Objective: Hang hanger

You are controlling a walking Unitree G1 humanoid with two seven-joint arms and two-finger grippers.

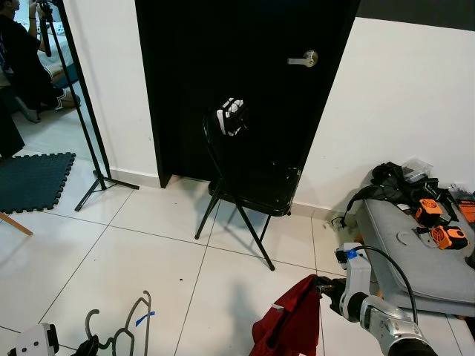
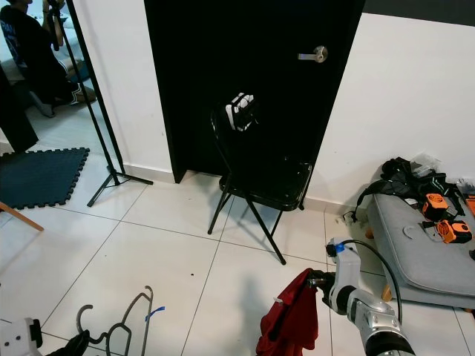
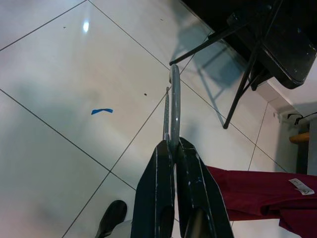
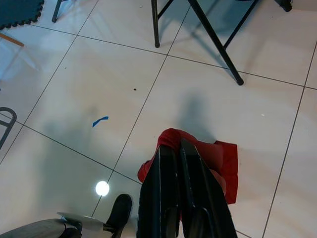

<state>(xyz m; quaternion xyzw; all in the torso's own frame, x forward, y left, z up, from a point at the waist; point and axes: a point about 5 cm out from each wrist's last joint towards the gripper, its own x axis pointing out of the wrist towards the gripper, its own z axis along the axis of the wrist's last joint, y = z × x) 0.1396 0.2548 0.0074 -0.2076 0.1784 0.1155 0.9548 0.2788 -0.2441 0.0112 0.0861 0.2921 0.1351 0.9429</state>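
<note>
Left gripper (image 3: 171, 148) has its fingers pressed together on the metal hanger (image 1: 126, 326), pinching the thin grey wire so it hangs low over the tiled floor (image 1: 141, 252); looks like a carry grip, hook end free for hanging later. Right gripper (image 4: 173, 153) is clamped tight on a red garment (image 1: 289, 322), a bunched edge between the fingers, the rest drooping to the floor, probably held so it can go onto the hanger. Blue tape scrap (image 4: 100, 121) on a tile between the two. Ahead, a black folding chair (image 1: 249, 185) in front of a black door (image 1: 245, 81), a black stand (image 1: 93, 141) to its left, possibly where the hanger goes, can't confirm. At right a grey padded bench with orange tools (image 1: 438, 222) and dark straps on top. A person sits far left.
</note>
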